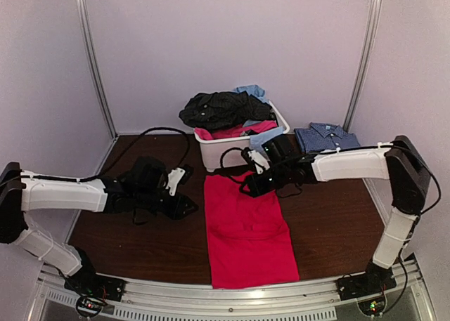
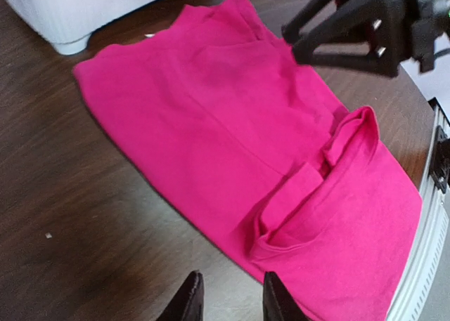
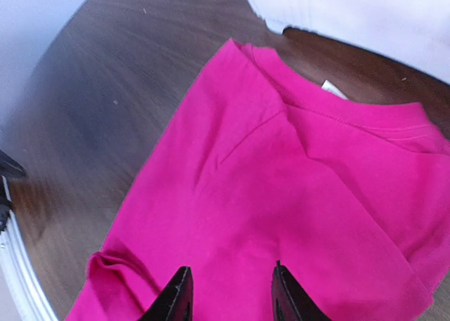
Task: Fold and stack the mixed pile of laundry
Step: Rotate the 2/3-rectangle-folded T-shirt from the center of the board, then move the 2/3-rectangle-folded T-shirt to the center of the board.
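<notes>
Hot pink T-shirt is lying flat on the counter right in front of the white tub, collar end toward it. It's folded into a long strip, with a sleeve tucked across and a few wrinkles. A black garment is heaped in the tub. Left jaws and right jaws are both parted, holding nothing.

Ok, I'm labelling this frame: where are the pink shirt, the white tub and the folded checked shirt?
pink shirt (image 1: pixel 247 230), top view, middle of the cloth.
white tub (image 1: pixel 216 155), top view, front wall.
folded checked shirt (image 1: pixel 325 137), top view, its centre.
</notes>
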`<state>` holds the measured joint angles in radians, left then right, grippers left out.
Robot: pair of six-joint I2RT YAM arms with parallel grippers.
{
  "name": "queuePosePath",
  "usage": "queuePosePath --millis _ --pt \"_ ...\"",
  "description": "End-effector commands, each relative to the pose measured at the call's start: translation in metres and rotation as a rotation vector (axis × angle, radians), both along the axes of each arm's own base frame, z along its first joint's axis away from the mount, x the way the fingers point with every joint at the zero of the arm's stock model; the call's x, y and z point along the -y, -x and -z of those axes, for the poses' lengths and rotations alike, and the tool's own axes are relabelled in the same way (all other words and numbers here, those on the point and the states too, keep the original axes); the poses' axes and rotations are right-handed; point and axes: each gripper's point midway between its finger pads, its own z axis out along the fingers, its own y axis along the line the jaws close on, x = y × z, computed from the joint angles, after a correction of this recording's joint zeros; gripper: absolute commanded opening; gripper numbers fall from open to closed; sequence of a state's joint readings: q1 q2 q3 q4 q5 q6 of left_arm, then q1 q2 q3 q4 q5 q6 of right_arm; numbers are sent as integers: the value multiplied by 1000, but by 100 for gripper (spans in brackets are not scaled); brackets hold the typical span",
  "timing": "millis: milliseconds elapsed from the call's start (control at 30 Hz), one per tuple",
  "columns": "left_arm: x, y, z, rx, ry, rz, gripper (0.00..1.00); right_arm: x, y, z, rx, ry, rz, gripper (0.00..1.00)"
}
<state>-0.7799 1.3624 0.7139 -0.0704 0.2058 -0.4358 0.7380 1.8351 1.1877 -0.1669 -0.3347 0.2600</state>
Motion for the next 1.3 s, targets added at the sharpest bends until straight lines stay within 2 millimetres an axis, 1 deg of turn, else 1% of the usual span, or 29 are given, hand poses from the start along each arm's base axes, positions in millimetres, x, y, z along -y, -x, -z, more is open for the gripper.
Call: queuePosePath --millis 0,33,100,133,200,267,333,433,467,567,667,733,800,900,933,1000,1067,1133,1200,1267 --pt "41 22 3 119 -4 173 33 35 33 -64 43 -93 -6 44" --pt "46 26 8 125 -14 194 37 45 43 -66 33 -105 -5 47" --pt "55 30 15 146 -34 223 41 66 61 -57 -3 -97 -2 52" --pt "57 29 19 151 -43 233 42 79 70 -45 -30 -76 5 54" --pt "62 27 25 155 -55 247 44 95 82 -32 -71 -61 13 59" --pt "66 25 29 160 -70 263 46 106 93 -20 -120 -72 23 66" --pt "68 23 37 152 -99 275 48 111 103 -11 -170 -87 27 77" --pt "68 25 46 134 -118 294 49 112 116 0 -232 -101 20 83" --pt "68 27 48 132 -114 299 49 114 117 2 -237 -97 29 84" --pt "67 31 51 139 -100 317 51 118 123 7 -242 -93 32 84" --pt "66 36 59 145 -98 354 52 124 127 23 -283 -57 50 83" --pt "67 38 60 159 -90 371 52 125 129 35 -332 -35 63 81" --pt "68 39 61 177 -85 380 52 124 130 36 -340 -47 72 80" --pt "65 41 64 199 -85 394 52 123 134 26 -314 -104 73 82" --pt "64 41 65 206 -88 398 53 123 136 25 -314 -113 72 83" --pt "62 41 69 223 -104 406 53 126 137 30 -308 -105 72 85" --pt "63 39 71 236 -117 409 53 127 137 39 -317 -83 69 85" --pt "66 35 73 240 -129 410 53 127 136 49 -329 -61 66 82" --pt "69 30 74 243 -141 403 52 128 131 54 -314 -36 69 77" --pt "71 27 76 243 -147 393 50 129 126 57 -297 -14 69 75"
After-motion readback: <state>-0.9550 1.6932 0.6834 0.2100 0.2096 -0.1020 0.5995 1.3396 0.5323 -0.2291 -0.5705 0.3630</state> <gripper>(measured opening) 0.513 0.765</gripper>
